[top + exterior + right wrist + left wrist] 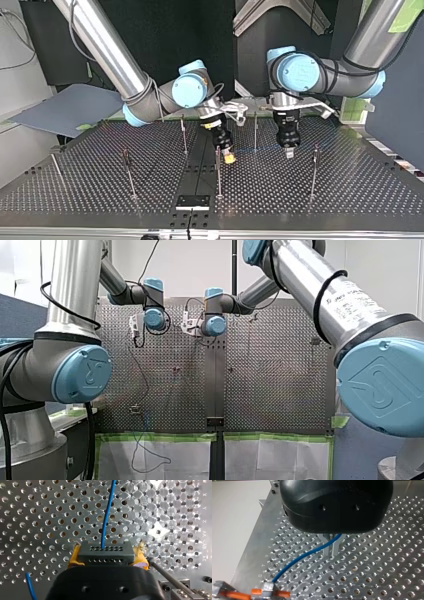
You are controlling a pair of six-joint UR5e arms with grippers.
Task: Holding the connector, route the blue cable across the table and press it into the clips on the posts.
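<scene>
Pads [73,558] of yellow on our right gripper [106,555] clamping the black connector [105,551], blue cable [107,512] leaving it ahead, our left gripper's [331,547] metal fingers [326,549] nipping that cable further along, perforated table [350,180] beneath, thin posts [218,172], dark backdrop [165,30].

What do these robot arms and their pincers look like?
My left arm and my right arm are silver tubes with pale blue joint caps, ringed by black cables. My left pincer is black with metal fingers; my right pincer has yellow pads.
</scene>
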